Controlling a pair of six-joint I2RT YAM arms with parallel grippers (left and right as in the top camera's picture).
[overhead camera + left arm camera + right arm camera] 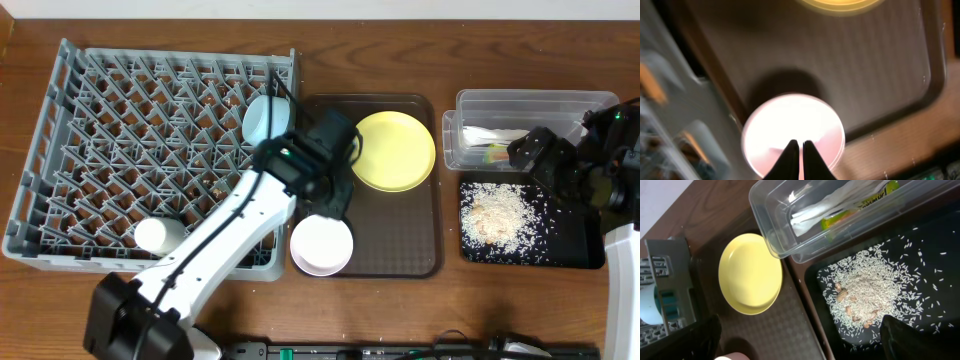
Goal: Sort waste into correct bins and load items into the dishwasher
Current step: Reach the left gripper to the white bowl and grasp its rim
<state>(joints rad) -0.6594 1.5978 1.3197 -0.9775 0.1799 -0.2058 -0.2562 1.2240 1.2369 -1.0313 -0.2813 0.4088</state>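
The pinkish-white bowl (pixel 322 245) (pixel 794 131) sits at the front left of the brown serving tray (pixel 400 245). My left gripper (pixel 335 195) (pixel 800 146) is shut and empty just above it. The yellow plate (pixel 393 150) (pixel 750 274) lies at the back of that tray. The light blue bowl (pixel 265 118) stands in the grey dish rack (pixel 120 150) at its back right. The clear tub (pixel 530 105) (pixel 790 215) holds the white tissue (pixel 815 210) and the green-and-orange wrapper (pixel 855 207). Rice crumbs (pixel 495 215) (pixel 865 290) lie in the black tray (pixel 570 245). My right gripper (pixel 537 152) (pixel 800 325) is open and empty. The chopsticks are not visible.
A white cup-like object (pixel 160 235) stands in the rack's front row. The left arm stretches from the table's front edge across the rack's front right corner. The right arm stands at the right edge beside the black tray.
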